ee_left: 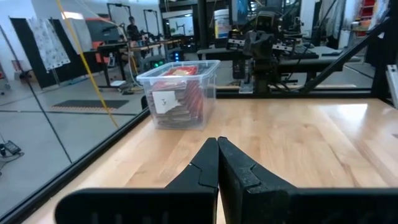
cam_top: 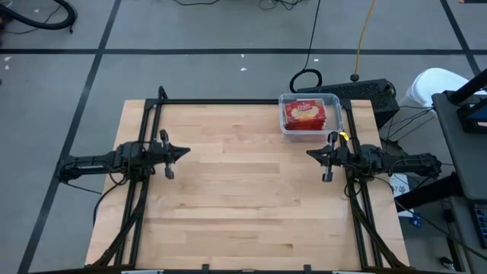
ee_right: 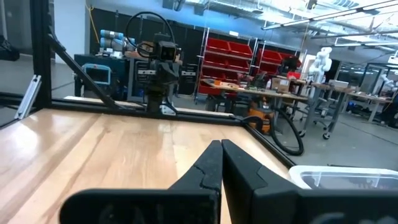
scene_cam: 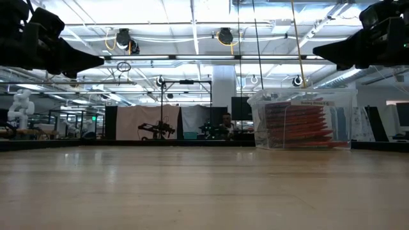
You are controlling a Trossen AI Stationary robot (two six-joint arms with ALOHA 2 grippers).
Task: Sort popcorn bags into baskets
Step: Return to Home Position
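A pale wooden desk of butcher-block planks was seen from above, edged by a black metal frame and set on a grey floor marked with dark tape lines. Two dark arms were counted. The left arm was stretched in from the desk's left edge and the right arm from its right edge, both raised off the wood and pointed toward each other across bare planks. Nothing was placed between them.

Beyond the far right corner a black box was set off the desk, with a yellow cable run down to it.

One clear plastic tub, rectangular with rounded corners and a rim, was stood at the far edge of the desk, just beside the right arm's wrist. The red popcorn bags were all held inside it, stacked flat, a cream-yellow popcorn picture showing on the top one. In the low view the stack was shown through the tub wall as thin red layers filling most of its height; perhaps ten were there, though the count could not be settled.

The left claw was closed, its tapered fingers pressed together on nothing. The right claw was likewise closed and empty, near the tub but apart from it.
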